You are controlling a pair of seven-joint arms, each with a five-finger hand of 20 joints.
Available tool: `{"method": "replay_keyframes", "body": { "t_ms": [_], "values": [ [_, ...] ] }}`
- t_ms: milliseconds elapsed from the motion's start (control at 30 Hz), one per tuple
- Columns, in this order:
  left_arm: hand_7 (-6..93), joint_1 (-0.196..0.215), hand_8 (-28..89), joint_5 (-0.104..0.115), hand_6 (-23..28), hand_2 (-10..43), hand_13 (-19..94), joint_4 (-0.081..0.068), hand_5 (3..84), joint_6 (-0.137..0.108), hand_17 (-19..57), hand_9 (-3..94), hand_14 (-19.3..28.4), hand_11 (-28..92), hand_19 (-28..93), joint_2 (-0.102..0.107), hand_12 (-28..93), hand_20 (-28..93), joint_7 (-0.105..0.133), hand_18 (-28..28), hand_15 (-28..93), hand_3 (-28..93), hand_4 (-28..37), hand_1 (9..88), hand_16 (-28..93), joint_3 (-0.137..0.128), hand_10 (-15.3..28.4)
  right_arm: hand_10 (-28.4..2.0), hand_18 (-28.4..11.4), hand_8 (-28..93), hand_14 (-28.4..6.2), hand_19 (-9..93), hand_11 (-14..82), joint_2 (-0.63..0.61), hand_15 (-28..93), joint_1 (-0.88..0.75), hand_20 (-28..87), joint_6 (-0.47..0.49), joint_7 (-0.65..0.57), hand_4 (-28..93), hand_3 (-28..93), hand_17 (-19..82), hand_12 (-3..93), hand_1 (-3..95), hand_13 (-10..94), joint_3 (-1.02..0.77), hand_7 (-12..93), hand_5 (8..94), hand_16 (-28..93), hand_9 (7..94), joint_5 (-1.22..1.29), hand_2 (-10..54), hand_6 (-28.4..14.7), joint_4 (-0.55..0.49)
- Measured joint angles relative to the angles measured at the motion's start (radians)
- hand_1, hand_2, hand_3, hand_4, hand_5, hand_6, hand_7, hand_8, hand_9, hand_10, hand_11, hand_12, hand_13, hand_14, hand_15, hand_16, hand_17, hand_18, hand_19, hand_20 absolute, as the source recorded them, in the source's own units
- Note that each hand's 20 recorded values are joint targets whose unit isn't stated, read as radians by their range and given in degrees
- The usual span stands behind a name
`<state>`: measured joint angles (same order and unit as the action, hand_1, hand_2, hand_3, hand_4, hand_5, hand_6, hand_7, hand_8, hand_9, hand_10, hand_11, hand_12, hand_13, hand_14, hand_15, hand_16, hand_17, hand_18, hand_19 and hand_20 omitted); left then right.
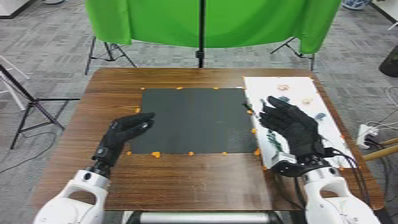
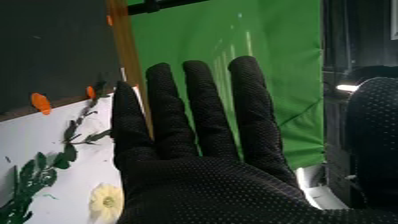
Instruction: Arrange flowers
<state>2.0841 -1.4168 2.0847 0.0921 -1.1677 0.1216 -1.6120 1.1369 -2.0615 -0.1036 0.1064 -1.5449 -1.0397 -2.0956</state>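
Green cloth hangs behind the brown counter. At the head view's left, the left hand has its fingers loosely extended, near the dark mat at centre. At right, flowers and a leafy stem lie on white paper; above it, the right hand has straight fingers, spread apart. A yellow flower shows in the right wrist view.

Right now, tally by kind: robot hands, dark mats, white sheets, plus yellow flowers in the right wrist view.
Robot hands: 2 (left hand, right hand)
Dark mat: 1
White sheet: 1
Yellow flower: 1
Total: 5
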Motion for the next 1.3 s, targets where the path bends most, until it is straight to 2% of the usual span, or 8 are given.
{"method": "replay_keyframes", "body": {
  "t_ms": [100,233,433,567,667,833,1133,1300],
  "values": [
    [10.0,0.016,-4,-0.054,6.0,-0.2,29,0.014,49.9,0.026,-1.4,44.5,17.8,21,15,0.037,15,21,-0.002,14.5,31,60,-15.7,33.4,4,-0.015,14.2,-16.1,-18.3,-7,-17.5,15,6.0,0.0,11,-0.004,27,0.0,-0.002,-14,75,17,16.4,10.1,37,-0.004,14,46.3,23,47.7,0.0,4.3,-0.5,-0.001],
    [10.1,0.034,-4,-0.108,5.9,-0.6,30,0.022,49.9,0.012,-1.3,44.4,17.7,21,15,0.052,15,21,0.011,14.5,31,60,-15.4,33.5,4,-0.015,14.0,-16.1,-18.3,-7,-17.4,15,6.0,0.0,11,-0.01,27,0.0,-0.003,-14,75,17,16.4,10.2,37,-0.007,14,46.3,23,47.6,0.0,4.2,-0.5,-0.003],
    [10.6,0.048,-4,-0.083,5.7,-0.8,29,0.019,49.7,-0.103,-1.2,44.3,17.5,21,15,0.039,15,21,0.052,14.5,31,60,-15.4,33.8,4,0.016,14.0,-16.0,-18.2,-7,-17.0,16,6.1,-0.001,11,-0.007,27,-0.001,0.001,-13,75,17,16.8,14.0,37,-0.003,14,46.2,23,47.3,-0.001,-0.3,-0.4,-0.003],
    [10.8,0.048,-4,-0.077,5.7,-0.8,29,0.019,49.7,-0.101,-1.2,44.3,17.4,21,15,0.026,15,21,0.056,14.5,31,60,-15.5,33.8,5,0.016,14.0,-15.8,-19.2,-9,-15.8,32,7.2,-0.009,13,-0.001,35,-0.033,0.01,-14,73,23,19.0,20.4,44,0.017,18,46.8,25,49.9,-0.033,-5.5,-0.8,-0.005],
    [10.9,0.048,-4,-0.076,5.7,-0.8,30,0.019,49.9,-0.099,-1.1,44.4,17.5,21,15,0.023,15,21,0.056,14.4,31,60,-15.5,33.9,4,0.016,14.0,-17.3,-20.5,-8,-15.8,54,13.1,-0.022,27,0.008,42,-0.166,-0.014,-19,67,29,21.6,22.5,55,0.058,18,50.2,24,54.9,-0.182,-9.2,-3.1,-0.026],
    [11.0,0.053,-4,-0.076,5.7,-0.7,30,0.021,50.0,-0.097,-1.2,44.4,17.5,21,15,0.019,15,21,0.054,14.5,31,60,-15.6,34.0,5,0.01,14.0,-18.2,-21.6,-6,-16.2,71,23.9,-0.071,47,0.039,50,-0.405,-0.316,-28,60,35,26.1,25.1,63,0.134,21,57.2,26,62.3,-0.521,-9.5,-4.4,-0.093],
    [11.0,0.07,-4,-0.077,5.7,-0.6,30,0.03,50.1,-0.099,-1.2,44.6,17.6,22,15,0.017,15,21,0.052,14.5,32,60,-15.4,34.1,4,-0.005,14.0,-18.8,-22.6,-4,-16.2,78,26.6,-0.251,57,0.04,52,-0.177,-0.629,-28,64,37,28.2,26.3,62,0.144,22,58.0,27,61.5,-0.892,-9.5,-6.4,-0.101],
    [11.0,0.072,-4,-0.078,5.8,-0.7,30,0.032,50.1,-0.099,-1.2,44.6,17.7,22,15,0.017,15,21,0.044,14.5,32,60,-15.3,34.1,4,-0.005,14.1,-18.8,-22.7,-5,-16.4,81,34.8,-0.32,62,0.027,53,-0.183,-0.693,-28,65,37,32.6,27.6,62,0.177,30,56.4,28,59.1,-1.149,-9.5,-6.4,-0.075]
  ]
}}
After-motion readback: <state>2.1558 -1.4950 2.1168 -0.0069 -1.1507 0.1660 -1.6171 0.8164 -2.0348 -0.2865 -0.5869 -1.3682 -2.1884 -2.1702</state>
